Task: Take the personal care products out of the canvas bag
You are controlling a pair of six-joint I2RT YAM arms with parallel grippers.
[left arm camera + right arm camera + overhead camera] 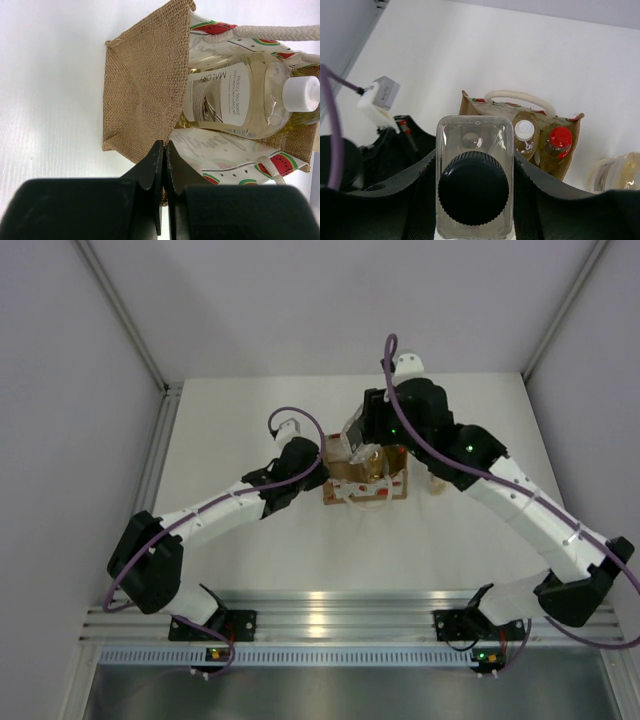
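The canvas bag (pixel 345 490) stands mid-table, tan burlap (pixel 145 75) with a white watermelon-print band and rope handles. My left gripper (pixel 165 142) is shut on the bag's near edge, at its left side in the top view (pixel 322 465). My right gripper (pixel 475 155) is shut on the clear squarish bottle (pixel 474 187) with a dark cap, held above the bag (pixel 356 435). Inside the bag are an amber bottle with a white cap (pixel 524 131) (pixel 235 95) and a yellow bottle with a red cap (pixel 560 137).
Another amber bottle (pixel 620 172) is on the table just right of the bag, partly hidden under the right arm in the top view (pixel 437 480). Grey walls enclose the white table on three sides.
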